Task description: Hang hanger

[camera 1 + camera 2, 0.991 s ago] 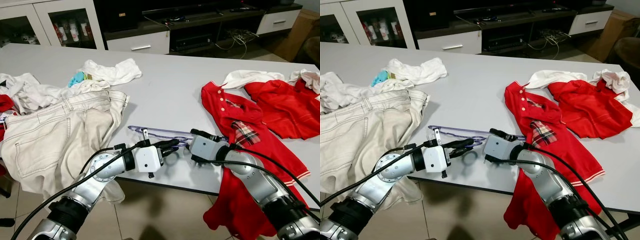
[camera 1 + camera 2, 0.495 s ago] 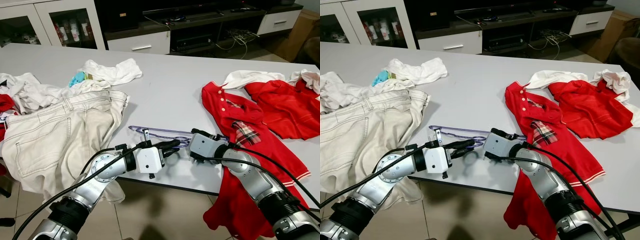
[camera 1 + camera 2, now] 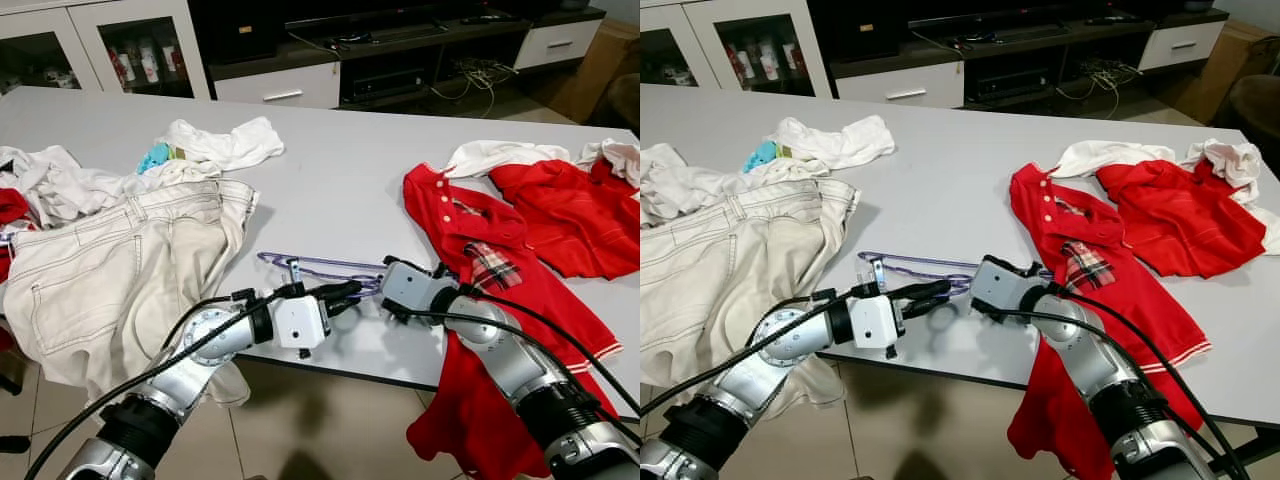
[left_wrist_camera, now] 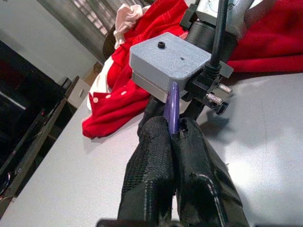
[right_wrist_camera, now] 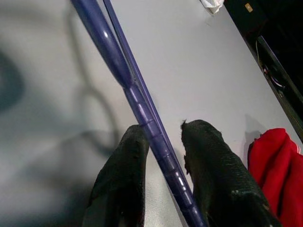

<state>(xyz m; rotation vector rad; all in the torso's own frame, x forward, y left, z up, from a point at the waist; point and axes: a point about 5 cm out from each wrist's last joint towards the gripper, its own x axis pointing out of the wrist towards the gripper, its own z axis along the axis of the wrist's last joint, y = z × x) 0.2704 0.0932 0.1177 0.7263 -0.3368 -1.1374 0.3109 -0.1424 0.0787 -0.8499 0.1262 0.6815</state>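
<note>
The purple hanger [image 3: 320, 266] is held up above the grey table [image 3: 340, 180], close to its near edge and roughly midway along it, over the bare strip between the beige trousers [image 3: 120, 270] and the red shirt [image 3: 480, 250]. Its long axis runs nearly parallel to that near edge, one end toward the trousers, the other toward the red shirt.

The left gripper [image 4: 173, 135] has its two black fingers [image 4: 151, 161] pressed together on a thin purple part of the hanger, which stands up in the narrow slit between the pads. The right gripper [image 5: 163, 137] straddles the hanger's bar: its fingers [image 5: 208, 156] stand a little apart, one on each side of the bar, which passes diagonally between them. Whether the pads touch the bar cannot be told.

Both silver arms reach in low over the near edge and meet at the hanger. The left arm [image 3: 215, 335] comes from the trousers' side, forearm angled up to the table edge, wrist block level and fingers pointing along the edge toward the other gripper. The right arm [image 3: 500, 350] comes from the red shirt's side, bent at the elbow, its grey wrist block [image 3: 405, 285] just above the tabletop and facing the left gripper, the two nearly touching.

White clothes [image 3: 225, 140] lie toward the far left corner, and a second red garment [image 3: 560, 205] lies at the right edge.
</note>
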